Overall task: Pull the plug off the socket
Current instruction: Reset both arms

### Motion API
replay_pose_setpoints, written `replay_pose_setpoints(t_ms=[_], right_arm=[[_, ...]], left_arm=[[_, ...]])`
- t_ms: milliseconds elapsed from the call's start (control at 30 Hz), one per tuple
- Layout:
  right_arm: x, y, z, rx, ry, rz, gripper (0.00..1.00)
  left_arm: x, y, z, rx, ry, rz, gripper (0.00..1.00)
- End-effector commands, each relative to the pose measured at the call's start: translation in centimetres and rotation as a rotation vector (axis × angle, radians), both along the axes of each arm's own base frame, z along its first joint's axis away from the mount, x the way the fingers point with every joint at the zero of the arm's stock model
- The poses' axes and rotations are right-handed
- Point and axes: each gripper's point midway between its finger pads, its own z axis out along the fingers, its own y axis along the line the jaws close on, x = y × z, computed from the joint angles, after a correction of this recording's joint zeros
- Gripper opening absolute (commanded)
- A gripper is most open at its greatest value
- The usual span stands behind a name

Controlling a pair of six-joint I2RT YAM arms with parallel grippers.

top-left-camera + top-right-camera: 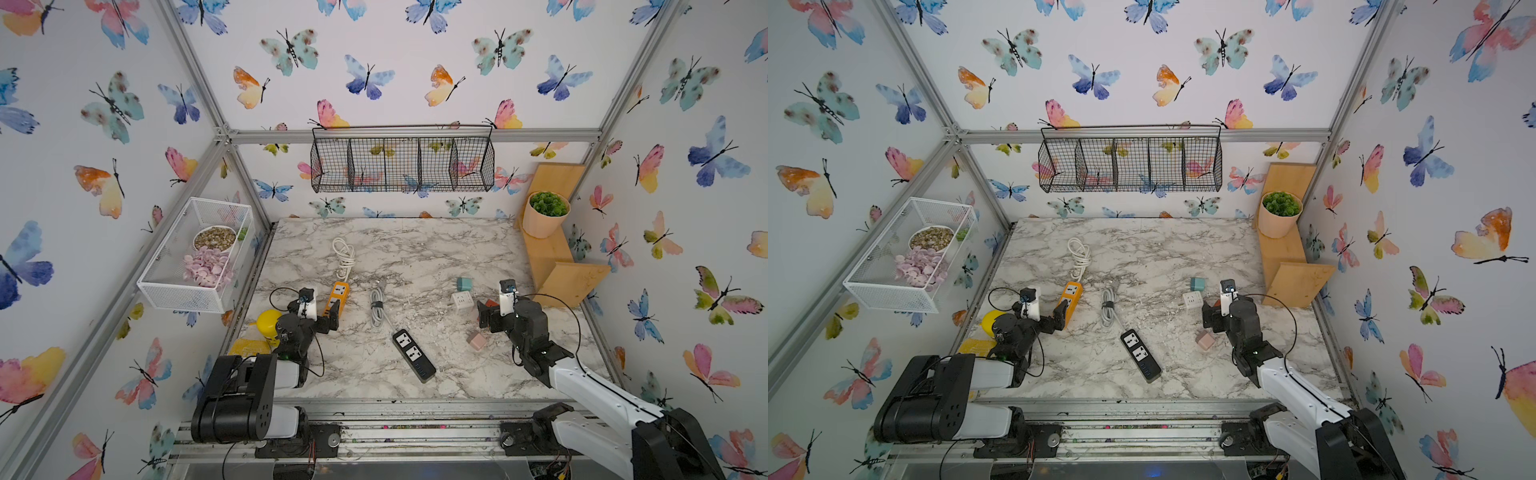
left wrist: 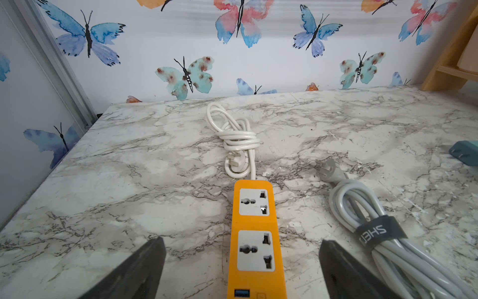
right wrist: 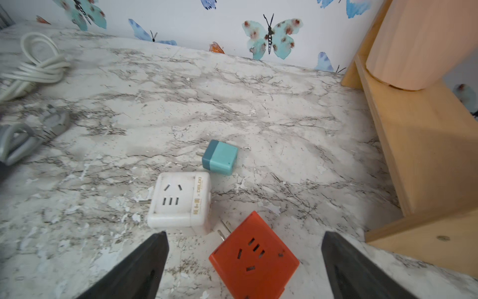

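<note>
An orange power strip [image 1: 337, 297] [image 2: 256, 233] lies flat on the marble table, both of its sockets empty. My left gripper [image 1: 330, 314] [image 2: 241, 243] is open, one finger on each side of the strip's near end and not touching it. On the right lies a loose red cube adapter [image 3: 254, 256] [image 1: 491, 303], prongs bare. My right gripper [image 1: 484, 311] [image 3: 244, 238] hangs open over it with clear gaps on both sides. No plug sits in any socket that I can see.
A white cube adapter [image 3: 181, 200], a teal one [image 3: 221, 158] and a pink one [image 1: 476, 340] lie near the right gripper. A black power strip [image 1: 413, 353] with bundled grey cable [image 2: 375, 227] lies mid-table. A wooden shelf [image 1: 552, 257] bounds the right.
</note>
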Motion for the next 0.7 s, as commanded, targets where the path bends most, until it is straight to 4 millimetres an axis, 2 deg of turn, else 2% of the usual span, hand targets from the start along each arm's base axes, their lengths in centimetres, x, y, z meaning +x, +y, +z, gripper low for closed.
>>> replay_pose_setpoints(t_ms=[0, 167, 233, 333, 567, 667], right_arm=[[1.3, -1.5, 0.2, -0.058, -0.073, -0.066, 1.00], [2.0, -2.4, -1.6, 0.020, -0.074, -0.065, 0.99], [2.6, -2.6, -1.7, 0.027, -0.071, -0.065, 1.00], [3.2, -2.6, -1.1, 0.018, -0.120, -0.045, 1.00], [4.5, -4.7, 0.0, 0.087, -0.191, -0.069, 1.00], [5.2, -4.9, -0.3, 0.078, -0.179, -0.065, 1.00]], left_arm=[[0.3, 0.5, 0.8, 0.000, -0.025, 0.026, 0.98], [0.3, 0.5, 0.8, 0.000, -0.025, 0.025, 0.99], [0.3, 0.5, 0.8, 0.000, -0.024, 0.025, 0.98], [0.3, 0.5, 0.8, -0.001, -0.025, 0.025, 0.99], [0.3, 0.5, 0.8, -0.001, -0.023, 0.026, 0.98], [0.3, 0.5, 0.8, -0.001, -0.024, 0.026, 0.98]])
